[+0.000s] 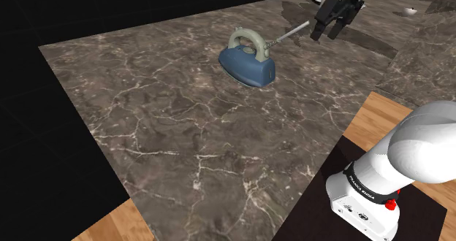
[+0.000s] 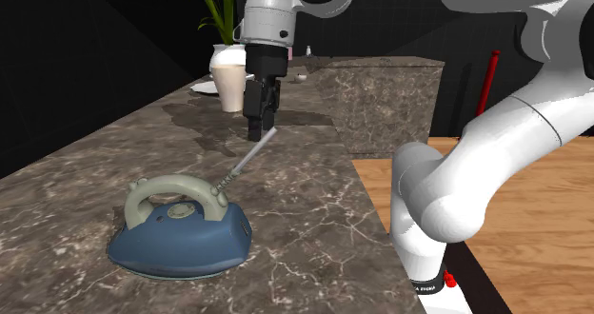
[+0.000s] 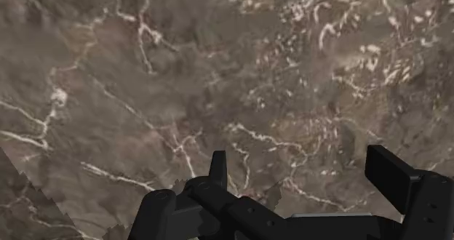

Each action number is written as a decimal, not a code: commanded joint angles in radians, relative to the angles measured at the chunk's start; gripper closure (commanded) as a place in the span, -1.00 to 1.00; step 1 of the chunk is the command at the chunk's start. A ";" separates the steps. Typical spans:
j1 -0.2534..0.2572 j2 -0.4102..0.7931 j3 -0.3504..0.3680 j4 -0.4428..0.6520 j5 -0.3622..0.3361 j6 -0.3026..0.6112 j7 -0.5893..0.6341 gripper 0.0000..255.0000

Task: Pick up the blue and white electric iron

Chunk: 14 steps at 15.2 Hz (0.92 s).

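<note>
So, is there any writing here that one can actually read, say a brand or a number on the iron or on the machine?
One name can be quoted with confidence.
Dark band round the foot of the white arm: a short line of white lettering, "FRANKA EMIKA".
Blue iron: no words or numbers to be made out on its body, handle or dial.
Counter: pale veins, no signs.

dark blue electric iron (image 1: 248, 68) with pale grey-green loop handle, dark brown-grey marble tabletop (image 1: 183, 144) veined in thin white lines, all-black jaws, glossy white robot arm (image 1: 427, 144), orange-brown wooden plank floor (image 1: 117, 226), white vase (image 2: 231, 82) holding green leaves (image 2: 217, 8)
</note>
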 commanded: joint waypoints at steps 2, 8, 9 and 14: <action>0.010 0.002 0.023 0.009 0.011 -0.001 0.019 -1.00; 0.064 0.034 0.157 0.084 0.070 -0.006 0.133 -1.00; 0.072 0.042 0.179 0.099 0.078 -0.007 0.152 -1.00; 0.105 0.100 0.288 0.191 0.108 -0.008 0.247 -1.00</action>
